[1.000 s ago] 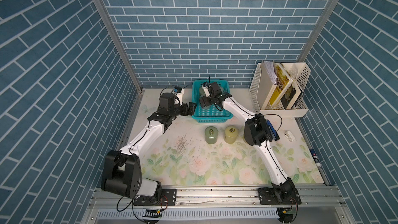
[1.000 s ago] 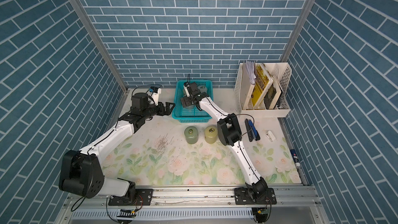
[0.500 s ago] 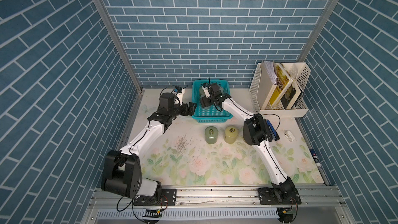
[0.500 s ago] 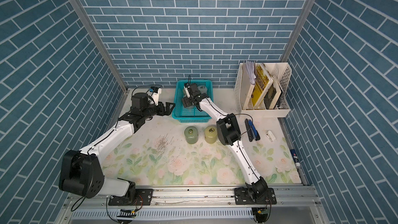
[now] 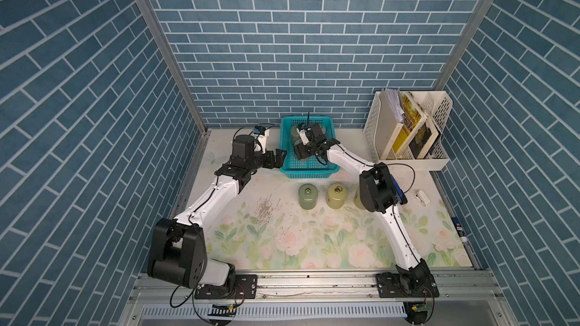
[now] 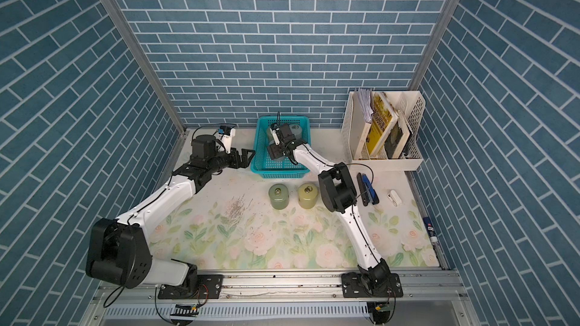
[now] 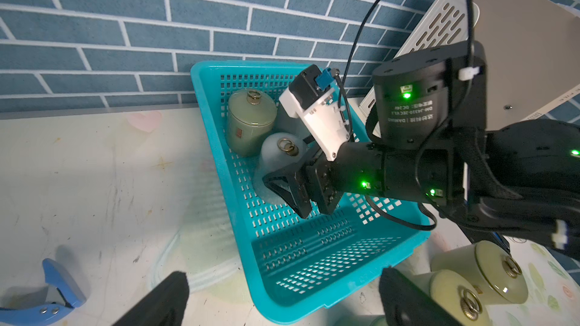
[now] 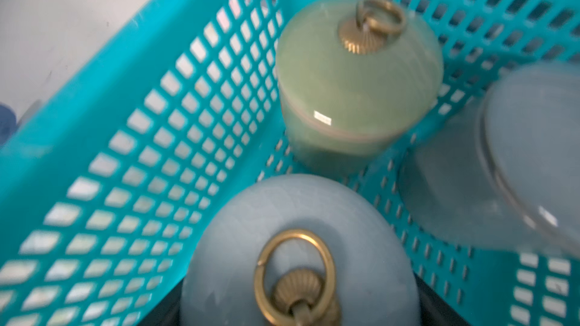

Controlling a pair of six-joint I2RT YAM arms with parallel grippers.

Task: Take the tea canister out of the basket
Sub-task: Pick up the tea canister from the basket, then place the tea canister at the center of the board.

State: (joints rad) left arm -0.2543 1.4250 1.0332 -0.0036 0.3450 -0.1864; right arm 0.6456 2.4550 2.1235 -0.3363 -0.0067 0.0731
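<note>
The teal basket (image 5: 309,169) (image 6: 279,170) stands at the back of the table in both top views. My right gripper (image 5: 302,152) (image 7: 284,170) reaches into it and is shut on a pale blue-grey tea canister (image 7: 276,155) (image 8: 298,230) with a brass ring on its lid, one finger on each side of the body. That canister stands tilted inside the basket. A green tea canister (image 7: 249,127) (image 8: 357,83) and a grey one (image 8: 518,158) sit behind it. My left gripper (image 5: 277,159) (image 7: 281,296) is open at the basket's left near corner.
Two green canisters (image 5: 308,196) (image 5: 337,196) stand on the floral mat before the basket, a third partly hidden by my right arm. A white file rack (image 5: 408,130) with books stands back right. A blue stapler (image 6: 367,188) and a white clip (image 5: 420,197) lie near it.
My right gripper's jaws have narrowed onto the pale canister. Both arms stay about where they were.
</note>
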